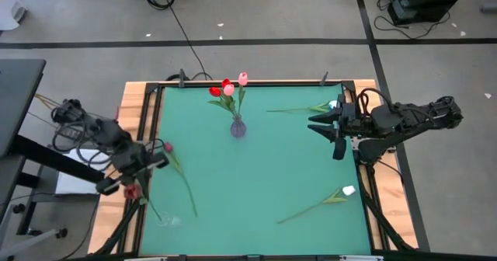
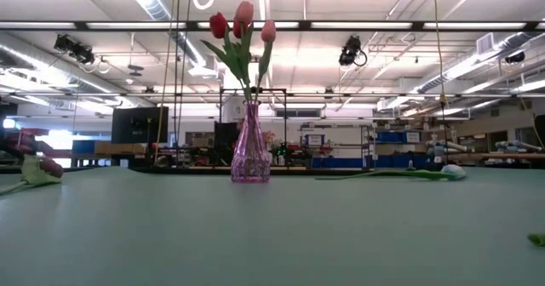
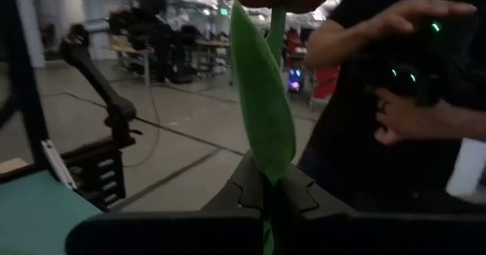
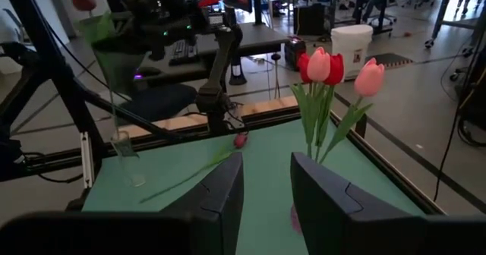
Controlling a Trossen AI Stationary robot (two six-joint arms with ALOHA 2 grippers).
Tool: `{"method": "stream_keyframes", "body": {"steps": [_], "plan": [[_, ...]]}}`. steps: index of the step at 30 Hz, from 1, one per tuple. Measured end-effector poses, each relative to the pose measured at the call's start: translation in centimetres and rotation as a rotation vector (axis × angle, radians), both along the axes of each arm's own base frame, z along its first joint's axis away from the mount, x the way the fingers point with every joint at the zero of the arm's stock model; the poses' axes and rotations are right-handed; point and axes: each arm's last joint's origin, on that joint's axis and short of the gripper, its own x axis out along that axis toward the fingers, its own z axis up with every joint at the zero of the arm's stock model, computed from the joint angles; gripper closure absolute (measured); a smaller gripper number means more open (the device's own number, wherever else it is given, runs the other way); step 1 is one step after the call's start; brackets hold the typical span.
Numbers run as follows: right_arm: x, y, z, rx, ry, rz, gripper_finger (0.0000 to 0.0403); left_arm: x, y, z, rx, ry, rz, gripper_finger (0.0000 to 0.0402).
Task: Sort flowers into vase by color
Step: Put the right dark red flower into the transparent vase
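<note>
We are holding 1 red flower [image 3: 262, 111] clenched by its stem in the left gripper [image 1: 133, 175], needing next to let it go in the clear glass vase [image 1: 238, 127], while the right gripper [image 1: 330, 128] is waiting released.

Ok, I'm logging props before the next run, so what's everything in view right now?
Purple glass vase: one, far middle of green table.
Vase tulips: at least three, red and pink.
White tulips: two, lying flat; far white tulip and near white tulip, both right.
Dark pink tulip: one, lying left.
Clear glass vase: one, near left corner.
Red tulip: one, in left hand.
Person: one, dark clothes, beyond near side of table.
Left hand: shut on red tulip, left edge.
Right hand: open, far right.
</note>
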Motion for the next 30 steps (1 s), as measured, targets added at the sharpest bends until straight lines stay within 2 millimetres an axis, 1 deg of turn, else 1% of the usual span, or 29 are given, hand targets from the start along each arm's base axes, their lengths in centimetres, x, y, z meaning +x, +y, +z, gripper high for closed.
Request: {"method": "stream_keyframes", "body": {"steps": [8, 11, 14, 18, 20, 22, 25, 27, 30], "plan": [[0.0, 0.0, 0.0, 0.000, 0.000, 0.000, 0.0284, 0.0, -0.7, -0.9, 0.102, -0.014, 0.009, 0.0395], [0.0, 0.0, 0.0, 0.000, 0.000, 0.000, 0.0284, 0.1, -0.9, -1.4, 0.144, 0.020, 0.021, 0.0375], [0.0, 0.0, 0.0, 0.000, 0.000, 0.000, 0.0284, 0.3, -1.2, -2.1, 0.168, 0.006, 0.053, 0.0332], [0.0, 0.0, 0.0, 0.000, 0.001, 0.000, 0.0284, 0.6, -2.1, -4.4, 0.161, -0.017, 0.057, 0.0253], [0.0, 0.0, 0.0, 0.000, 0.000, 0.000, 0.0284, 0.7, -2.3, -5.6, 0.147, 0.019, 0.055, 0.0211], [0.0, 0.0, 0.0, 0.000, 0.001, 0.000, 0.0284, 0.7, -2.4, -6.1, 0.145, 0.046, 0.054, 0.0177], [0.0, 0.0, 0.0, 0.000, 0.000, 0.000, 0.0284, 0.7, -2.4, -5.6, 0.108, 0.075, 0.055, 0.0144], [0.0, 0.0, 0.0, 0.000, 0.000, 0.000, 0.0284, 0.5, -2.2, -4.7, 0.100, 0.090, 0.059, 0.0135], [0.0, 0.0, 0.0, 0.000, 0.000, 0.000, 0.0284, 0.1, -1.7, -3.1, 0.137, 0.110, 0.101, 0.0133]]}}
